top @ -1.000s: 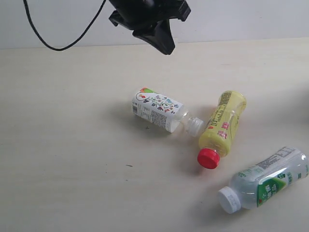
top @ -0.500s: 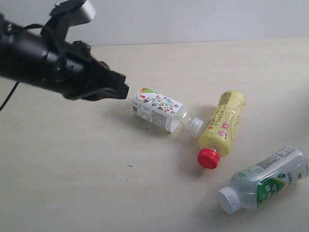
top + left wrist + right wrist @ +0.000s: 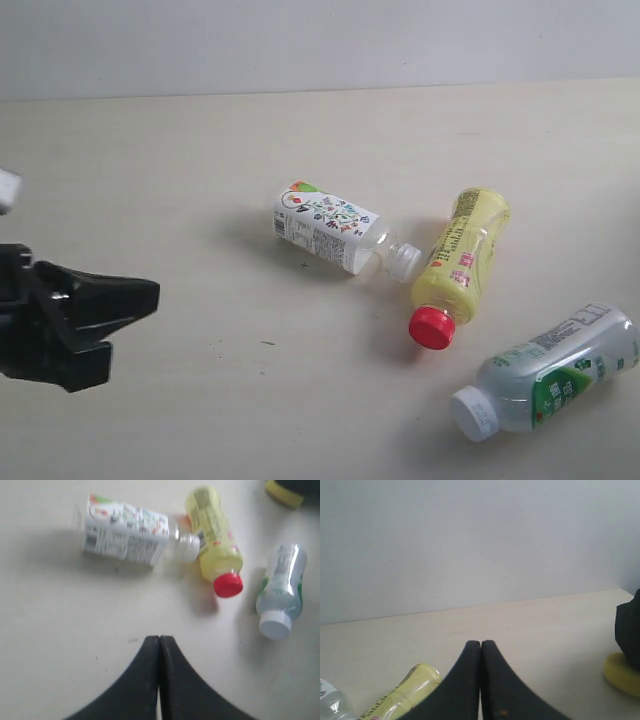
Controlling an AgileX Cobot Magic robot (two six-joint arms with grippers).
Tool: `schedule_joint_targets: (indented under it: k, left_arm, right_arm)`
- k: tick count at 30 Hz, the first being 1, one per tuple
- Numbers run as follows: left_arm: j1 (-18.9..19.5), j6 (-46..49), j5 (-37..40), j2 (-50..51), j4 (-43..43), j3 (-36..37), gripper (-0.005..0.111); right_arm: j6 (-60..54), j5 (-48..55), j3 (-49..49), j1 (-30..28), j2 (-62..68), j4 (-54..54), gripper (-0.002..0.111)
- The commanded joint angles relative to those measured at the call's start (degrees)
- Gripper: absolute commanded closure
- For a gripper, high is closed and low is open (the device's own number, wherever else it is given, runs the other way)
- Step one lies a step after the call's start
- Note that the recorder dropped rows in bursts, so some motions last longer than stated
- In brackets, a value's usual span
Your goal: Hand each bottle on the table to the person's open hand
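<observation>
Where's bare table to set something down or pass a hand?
Free: the table strip between wall and illustrated-label bottle; the near stretch from left gripper to green-label bottle. Crowded: illustrated-label bottle's neck by yellow bottle.

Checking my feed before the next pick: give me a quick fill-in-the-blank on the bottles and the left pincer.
1. The short clear plastic bottle with the white illustrated label lies on its ___ on the pale beige table.
2. The yellow plastic bottle has a ___ cap.
3. The clear plastic bottle with the green-white label has a ___ cap.
4. The black left pincer is ___, holding nothing.
Missing words: side; red; white; shut.
</observation>
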Motion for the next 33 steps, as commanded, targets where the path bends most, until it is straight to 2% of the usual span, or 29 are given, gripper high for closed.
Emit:
schedule_joint_targets:
  k: [1,5,10,21,23,27,33]
  left_arm:
    - [-0.3,12.5,0.0,-15.5,-8.1,4.3,0.106]
    - [-0.3,12.5,2.4,-27.2,-8.1,6.7,0.106]
    - [-0.3,12.7,5.0,-33.9,-8.1,10.5,0.106]
    - [-0.3,13.8,5.1,-37.8,-8.1,16.6,0.106]
    - [-0.3,14.1,7.4,-38.5,-8.1,16.7,0.106]
    - [-0.3,20.7,15.7,-41.5,-8.1,16.8,0.106]
    - [-0.3,19.6,14.8,-43.7,-8.1,18.2,0.106]
  right_arm:
    - [-0.2,-0.4,0.2,0.2,-0.2,-0.3,0.108]
    - [-0.2,-0.4,0.2,0.2,-0.2,-0.3,0.108]
    - [-0.2,-0.4,0.2,0.2,-0.2,-0.3,0.108]
    - [-0.2,-0.4,0.2,0.2,-0.2,-0.3,0.108]
    - [-0.2,-0.4,0.2,0.2,-0.2,-0.3,0.108]
    - [0.0,-0.4,0.2,0.2,-0.2,-0.3,0.108]
    - [-0.2,-0.4,0.2,0.2,-0.2,-0.3,0.108]
